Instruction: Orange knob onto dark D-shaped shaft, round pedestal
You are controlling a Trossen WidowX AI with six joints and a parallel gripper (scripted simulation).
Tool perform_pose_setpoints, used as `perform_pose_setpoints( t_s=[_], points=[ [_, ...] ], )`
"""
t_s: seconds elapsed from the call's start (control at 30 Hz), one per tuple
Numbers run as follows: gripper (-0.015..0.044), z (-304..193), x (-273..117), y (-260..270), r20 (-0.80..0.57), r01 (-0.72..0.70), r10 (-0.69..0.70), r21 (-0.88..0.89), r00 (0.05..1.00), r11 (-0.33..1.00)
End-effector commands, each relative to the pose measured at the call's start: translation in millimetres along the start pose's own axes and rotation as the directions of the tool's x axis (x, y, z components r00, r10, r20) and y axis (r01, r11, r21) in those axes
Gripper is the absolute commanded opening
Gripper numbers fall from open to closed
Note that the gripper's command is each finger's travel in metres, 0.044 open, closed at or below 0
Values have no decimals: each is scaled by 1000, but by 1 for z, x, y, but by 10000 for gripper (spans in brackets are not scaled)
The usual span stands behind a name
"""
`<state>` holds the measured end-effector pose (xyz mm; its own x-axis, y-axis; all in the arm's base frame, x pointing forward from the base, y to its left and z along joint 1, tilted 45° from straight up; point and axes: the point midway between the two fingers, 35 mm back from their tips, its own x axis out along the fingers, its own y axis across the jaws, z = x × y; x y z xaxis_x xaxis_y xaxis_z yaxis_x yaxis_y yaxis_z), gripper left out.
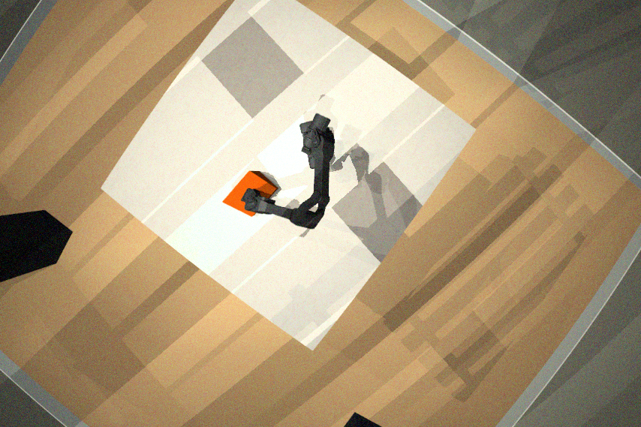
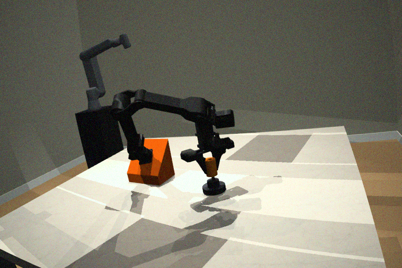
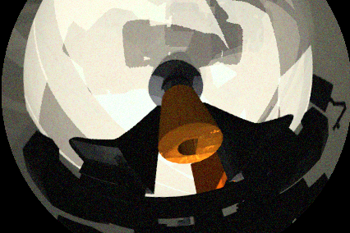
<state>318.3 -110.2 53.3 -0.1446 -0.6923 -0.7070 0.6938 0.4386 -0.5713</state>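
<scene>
Above the round pedestal (image 2: 213,188) (image 3: 154,89), the arm (image 2: 164,102) (image 1: 320,175) arches over from its orange wedge (image 2: 166,160) (image 1: 235,196), gripper (image 2: 210,167) (image 3: 181,107) pointing down, jaws clenched on the upright orange knob (image 2: 211,167) (image 3: 172,116). The knob sits over the shaft, whose flat I can't make out; from overhead, the arm hides knob and pedestal.

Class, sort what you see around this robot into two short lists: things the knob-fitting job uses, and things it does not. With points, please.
Belongs to the job:
- orange knob (image 2: 211,167) (image 3: 174,114)
- round pedestal (image 2: 213,188) (image 3: 155,85)
- jaws, shut on the knob

Not needed:
- second, grey arm (image 2: 92,71)
- black block beneath it (image 2: 99,134)
</scene>
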Motion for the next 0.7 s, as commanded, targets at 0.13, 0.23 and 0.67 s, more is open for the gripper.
perform_pose_setpoints(
  t_s=[0.13,0.23,0.67],
  points=[
    [0,-2,2,2,2,1,-1,102,1000,995],
    [0,-2,3,2,2,1,-1,102,1000,995],
    [0,0,4,0,2,1,-2,102,1000,995]
  ],
)
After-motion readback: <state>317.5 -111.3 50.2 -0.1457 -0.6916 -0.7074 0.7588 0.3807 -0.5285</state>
